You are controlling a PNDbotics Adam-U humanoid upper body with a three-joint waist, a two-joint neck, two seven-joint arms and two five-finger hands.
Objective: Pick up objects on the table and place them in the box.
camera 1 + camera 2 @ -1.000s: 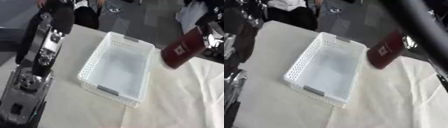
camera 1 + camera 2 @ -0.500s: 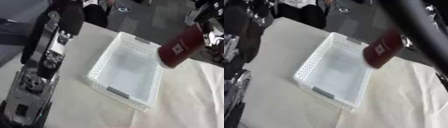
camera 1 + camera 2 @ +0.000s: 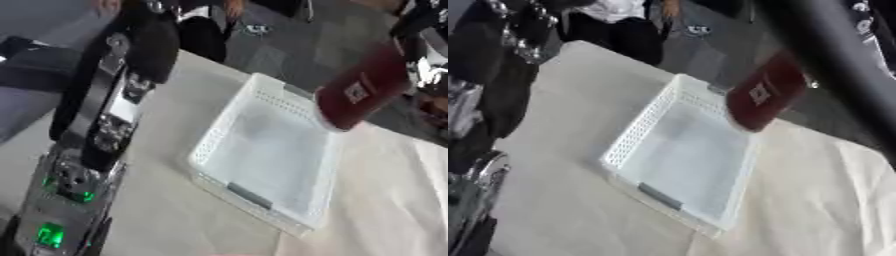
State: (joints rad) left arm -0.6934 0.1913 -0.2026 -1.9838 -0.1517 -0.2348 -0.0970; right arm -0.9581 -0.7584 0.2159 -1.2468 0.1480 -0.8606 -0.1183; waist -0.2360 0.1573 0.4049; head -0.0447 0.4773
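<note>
One dark red package [image 3: 360,95] hangs in the air below the robot's right hand [image 3: 426,70], which shows at the upper right edge of the left eye view as a blurred mix of black and silver parts. The hand sits at the package's upper end, but whether its fingers are curled round the package I cannot tell. The package's long axis runs on a slant: its upper end leans up and to the right toward the hand, and its lower, rounded end points down and to the left, over the right wall of the box [image 3: 215,141]. It is a rounded, cylindrical thing, deep maroon all over, with one small pale label on the face turned to the camera; the print on the label is too blurred to read. There is one box, a white plastic basket with perforated walls and a grey grip on its near short wall; it lies below and to the left of the right hand on the cream cloth of the table [image 3: 562,100], and nothing shows inside it. The left arm [image 3: 96,135] rises at the left side of the view, black and silver with green lights low down; its hand cannot be made out in either view.
</note>
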